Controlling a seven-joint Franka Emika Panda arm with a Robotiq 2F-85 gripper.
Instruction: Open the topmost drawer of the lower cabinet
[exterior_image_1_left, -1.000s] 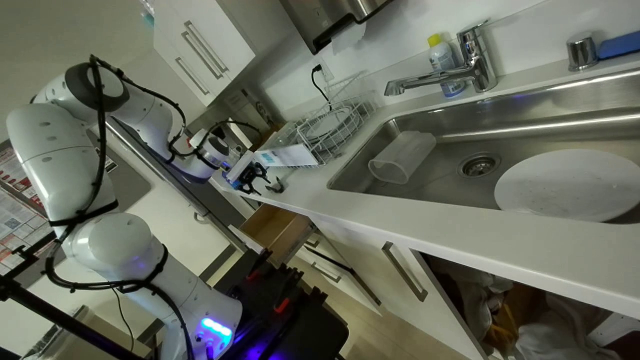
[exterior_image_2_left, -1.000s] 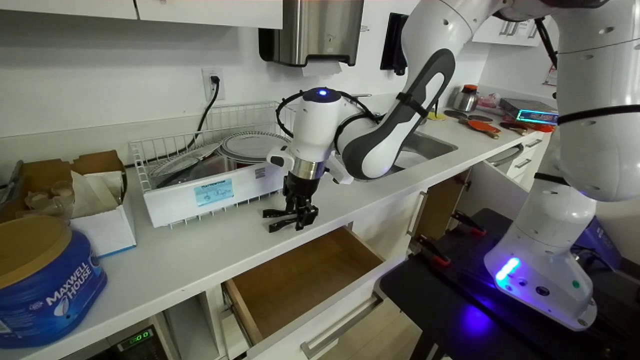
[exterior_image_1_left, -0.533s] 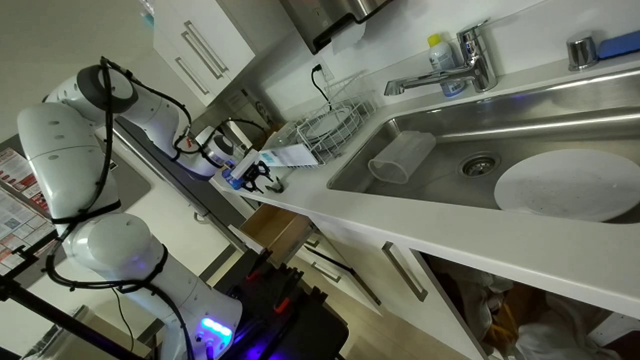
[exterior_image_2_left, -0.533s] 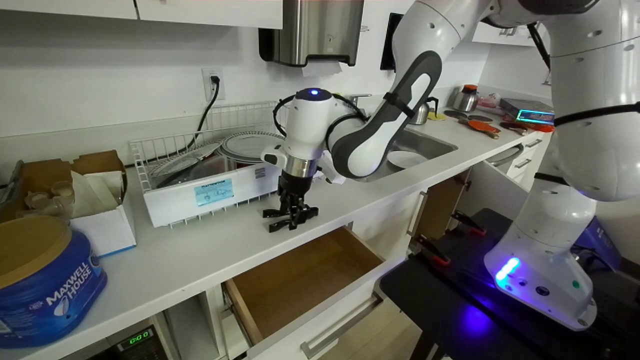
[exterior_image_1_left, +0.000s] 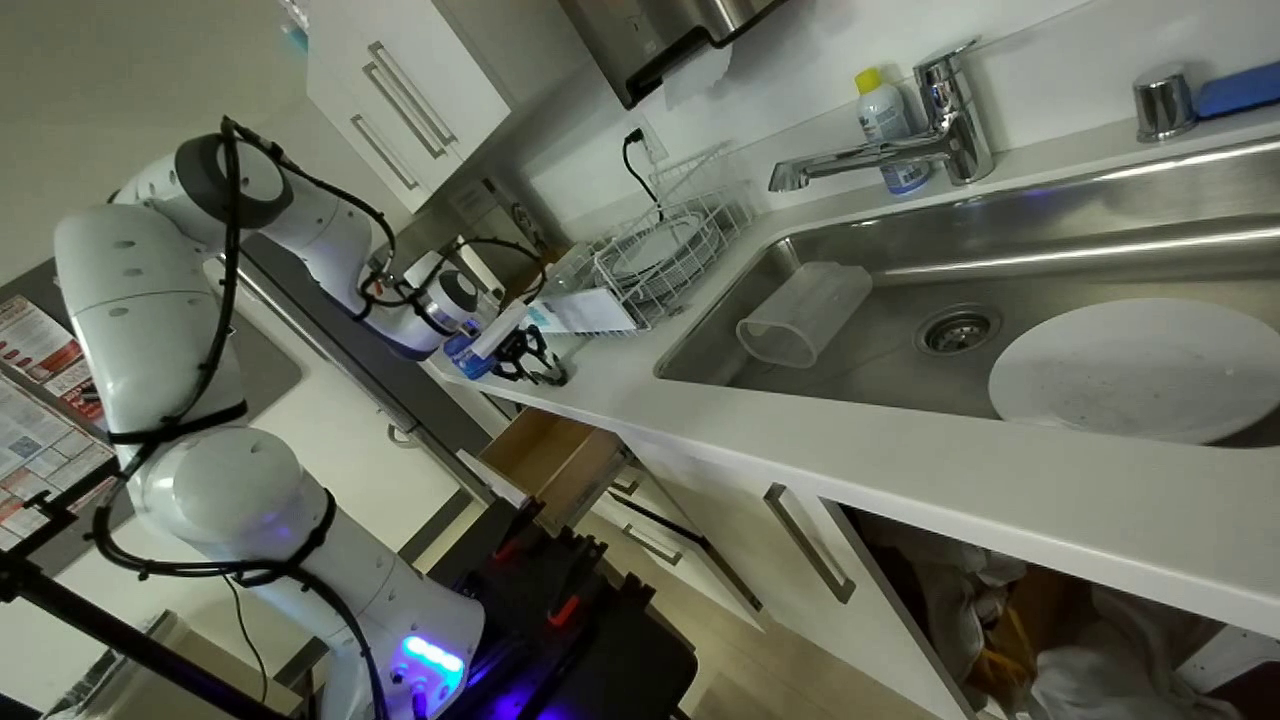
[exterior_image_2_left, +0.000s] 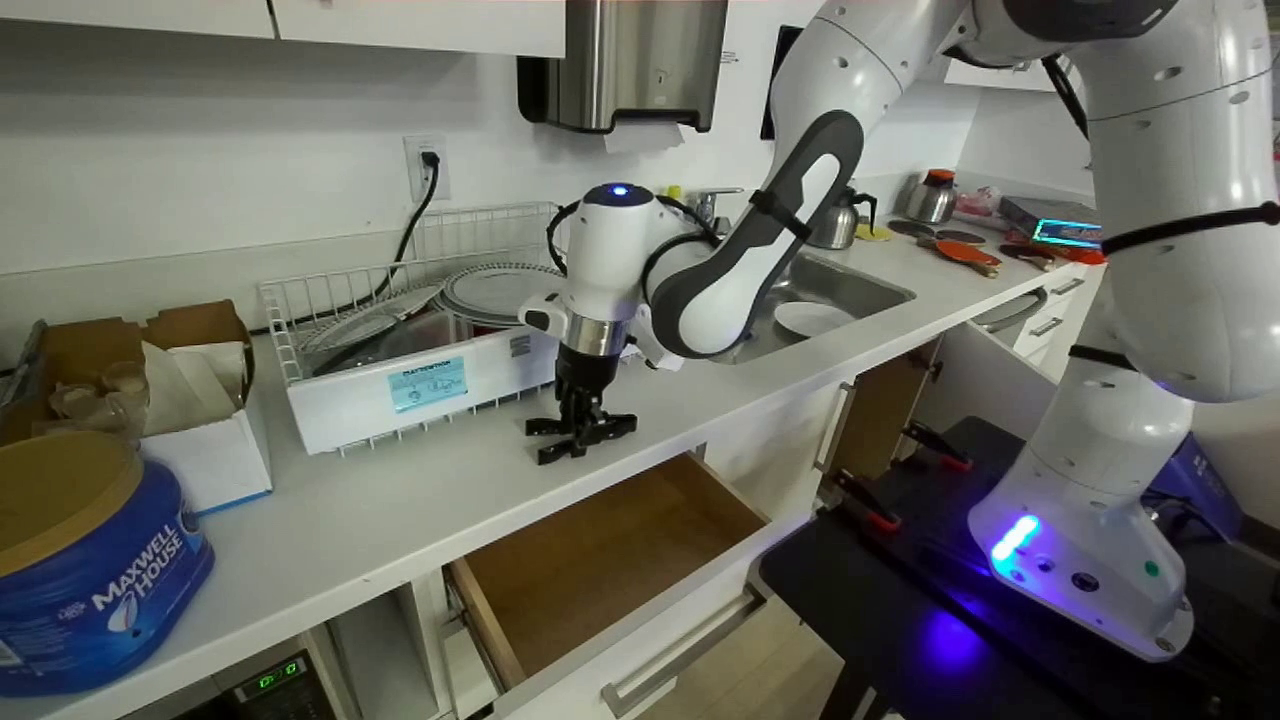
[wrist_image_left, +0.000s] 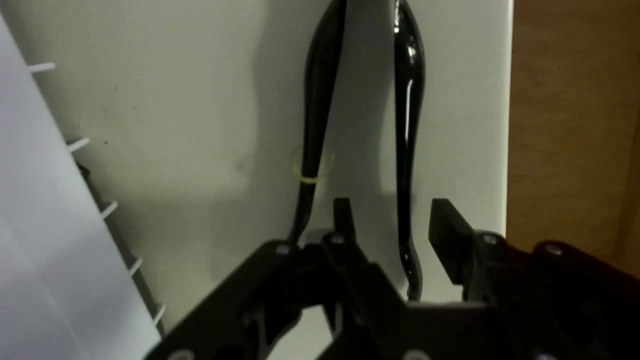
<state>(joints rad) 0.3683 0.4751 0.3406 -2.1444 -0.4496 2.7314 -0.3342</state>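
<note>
The topmost drawer (exterior_image_2_left: 610, 560) stands pulled out from the lower cabinet (exterior_image_1_left: 730, 510), its bare wood-brown inside showing in both exterior views (exterior_image_1_left: 545, 455). Its bar handle (exterior_image_2_left: 685, 655) is free of the gripper. A strip of brown wood (wrist_image_left: 575, 125) shows at the right of the wrist view. My gripper (exterior_image_2_left: 590, 432) is low over the counter behind the drawer; it also shows in an exterior view (exterior_image_1_left: 532, 360). In the wrist view the gripper (wrist_image_left: 392, 215) is open. One black arm of a dark two-armed object (wrist_image_left: 409, 100) lies between its fingers; contact cannot be told.
A white dish rack (exterior_image_2_left: 430, 390) with dishes stands behind the gripper. A blue coffee tub (exterior_image_2_left: 100, 570) and a box (exterior_image_2_left: 215, 450) stand farther along the counter (exterior_image_2_left: 400, 510). The sink (exterior_image_1_left: 900, 390) and tap (exterior_image_1_left: 955, 130) lie on the opposite side.
My gripper has come down a little over the dark two-armed object, one arm of which now lies between its fingers. The drawer has not moved and stays open.
</note>
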